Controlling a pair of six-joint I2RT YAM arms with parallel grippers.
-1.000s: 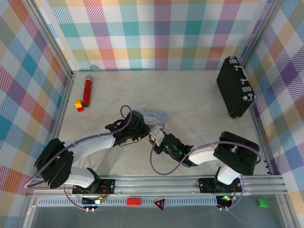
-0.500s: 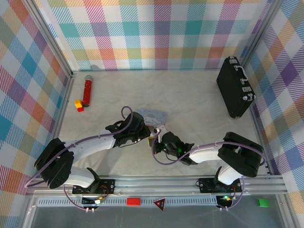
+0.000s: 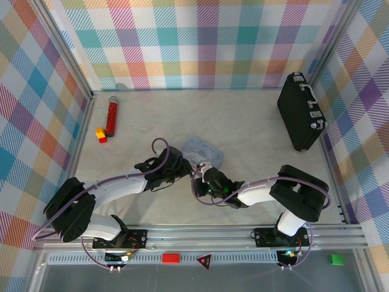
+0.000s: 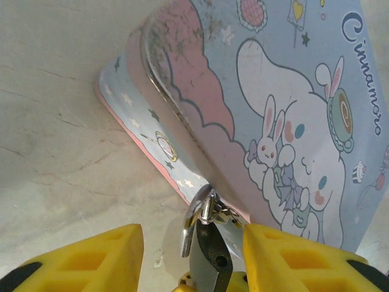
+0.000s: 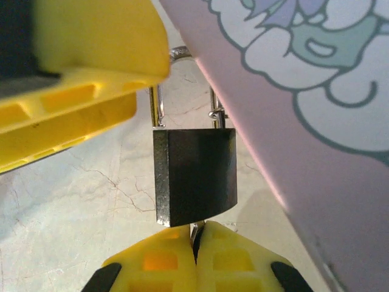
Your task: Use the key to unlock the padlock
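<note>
Nearest us, the right gripper (image 5: 196,255) is pressing its yellow fingers tight together on a thin metal sliver that we are taking for the key (image 5: 194,229); most of it is hidden between the pads. Its tip is meeting the bottom face of the padlock (image 5: 194,176), which is hanging just beyond from the hasp of the pale blue cartoon box (image 5: 304,91). The left gripper (image 4: 191,255) is standing with its fingers apart, one on each side of the dark body and seemingly touching neither, so we are judging the lock unsteadied.

We are reckoning the padlock small, rigid and light, with smooth sides that will slip, and free to swing on its shackle (image 5: 182,85). The broad flat faces of the body are the place to clamp. The key is thin and may twist in the pads when turned.

The lock's long axis is running from the right fingertips toward the box, keyhole end facing the key and shackle end pointing away.

The box is sitting on the table (image 3: 255,140) just beyond both grippers. Far off, a black case (image 3: 299,112) is sitting near the right wall and a red tube (image 3: 112,115) is lying at the far left.
</note>
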